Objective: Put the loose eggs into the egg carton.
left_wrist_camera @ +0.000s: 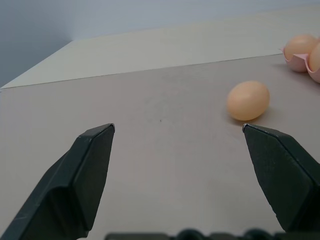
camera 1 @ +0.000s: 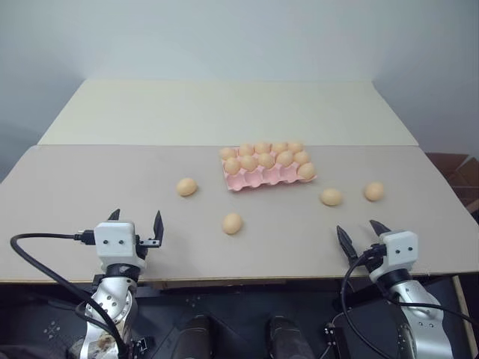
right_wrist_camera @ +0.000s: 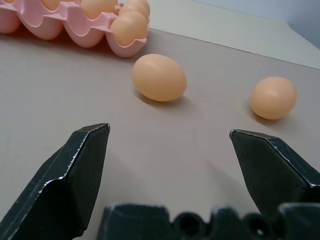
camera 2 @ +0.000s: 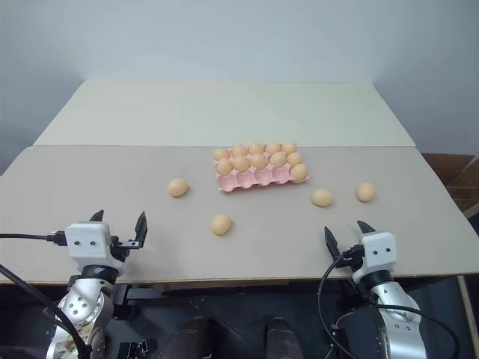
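Eggs (camera 1: 232, 223) lie scattered around carton (camera 1: 268, 176); table (camera 1: 90, 187) margins bare.

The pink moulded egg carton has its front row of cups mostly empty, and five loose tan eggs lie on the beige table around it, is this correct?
Not quite: four loose tan eggs lie on the beige table, not five, as the left eye view shows. The rest holds: the pink moulded egg carton has its front row of cups mostly empty.

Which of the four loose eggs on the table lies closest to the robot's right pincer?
The smooth tan egg just off the pink moulded carton's right corner; it sits ahead of the open right pincer, nearer than the egg farther right.
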Controlling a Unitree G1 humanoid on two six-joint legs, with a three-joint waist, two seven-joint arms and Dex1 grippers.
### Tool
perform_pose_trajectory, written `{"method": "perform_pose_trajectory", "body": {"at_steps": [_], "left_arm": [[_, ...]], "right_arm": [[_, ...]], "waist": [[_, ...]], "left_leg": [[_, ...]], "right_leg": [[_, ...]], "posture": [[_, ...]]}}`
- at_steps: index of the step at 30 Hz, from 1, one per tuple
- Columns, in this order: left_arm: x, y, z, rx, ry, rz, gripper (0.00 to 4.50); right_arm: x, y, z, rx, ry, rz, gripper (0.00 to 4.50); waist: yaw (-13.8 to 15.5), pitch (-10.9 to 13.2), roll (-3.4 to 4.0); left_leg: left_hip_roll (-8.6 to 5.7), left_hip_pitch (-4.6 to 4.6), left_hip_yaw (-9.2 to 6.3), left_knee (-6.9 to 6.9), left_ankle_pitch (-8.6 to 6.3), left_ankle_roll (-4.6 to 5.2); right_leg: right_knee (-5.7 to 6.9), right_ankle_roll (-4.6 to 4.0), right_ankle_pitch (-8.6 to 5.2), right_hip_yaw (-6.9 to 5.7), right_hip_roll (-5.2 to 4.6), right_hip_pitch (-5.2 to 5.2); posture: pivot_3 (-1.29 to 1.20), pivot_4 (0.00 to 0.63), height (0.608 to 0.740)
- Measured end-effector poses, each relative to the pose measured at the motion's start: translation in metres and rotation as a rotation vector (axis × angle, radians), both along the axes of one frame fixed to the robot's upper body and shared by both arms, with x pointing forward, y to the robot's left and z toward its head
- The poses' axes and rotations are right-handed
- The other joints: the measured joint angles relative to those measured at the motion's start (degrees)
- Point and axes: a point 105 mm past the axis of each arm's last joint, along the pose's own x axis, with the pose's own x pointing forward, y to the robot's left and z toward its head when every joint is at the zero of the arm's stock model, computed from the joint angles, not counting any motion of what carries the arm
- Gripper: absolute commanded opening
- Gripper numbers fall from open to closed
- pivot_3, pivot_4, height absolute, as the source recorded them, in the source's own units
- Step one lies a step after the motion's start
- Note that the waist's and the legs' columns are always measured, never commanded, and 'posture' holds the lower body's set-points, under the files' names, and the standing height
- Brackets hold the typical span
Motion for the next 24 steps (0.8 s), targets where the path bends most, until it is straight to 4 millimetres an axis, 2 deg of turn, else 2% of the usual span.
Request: {"method": "perform_pose_trajectory", "body": {"at_steps": [6,9,14,19,24], "left_arm": [[-0.003,0.008,-0.002,0.008,0.009,0.033,4.45],[-0.008,0.012,-0.006,-0.002,0.014,0.067,4.45],[-0.018,0.01,0.0,0.005,-0.016,0.062,4.45],[-0.013,-0.001,0.011,0.043,-0.037,-0.104,4.45],[0.007,-0.032,0.039,0.112,-0.058,-0.43,4.45]], "right_arm": [[-0.004,0.006,0.001,0.01,-0.007,0.004,4.5],[-0.007,0.009,0.006,0.002,-0.023,0.015,4.5],[-0.009,0.018,0.018,-0.005,-0.065,0.046,4.5],[-0.012,0.036,0.014,0.022,-0.057,0.089,4.5],[-0.013,0.043,0.04,0.044,-0.12,0.071,4.5]], "waist": [[0.0,0.0,0.0],[-0.1,0.0,0.0],[-0.1,0.0,0.0],[0.0,0.0,0.02],[0.0,0.0,0.05]], "left_leg": [[0.01,-0.01,-0.01,0.0,0.0,0.0],[0.0,-0.02,-0.01,0.0,0.0,0.0],[0.04,0.01,-0.01,0.0,-0.01,-0.01],[0.08,-0.03,-0.03,0.0,-0.01,-0.02],[0.09,0.0,-0.04,0.0,0.0,-0.01]], "right_leg": [[0.0,0.0,0.0,0.0,0.0,0.0],[-0.02,0.0,0.0,0.01,-0.02,-0.01],[0.0,0.13,-0.1,0.0,0.0,-0.02],[0.0,0.1,-0.1,-0.01,-0.06,-0.06],[0.03,-0.02,-0.03,-0.02,-0.05,-0.04]], "posture": [[0.0,0.15,0.74],[0.0,0.15,0.74],[0.0,0.15,0.74],[0.0,0.15,0.74],[0.0,0.15,0.74]]}}
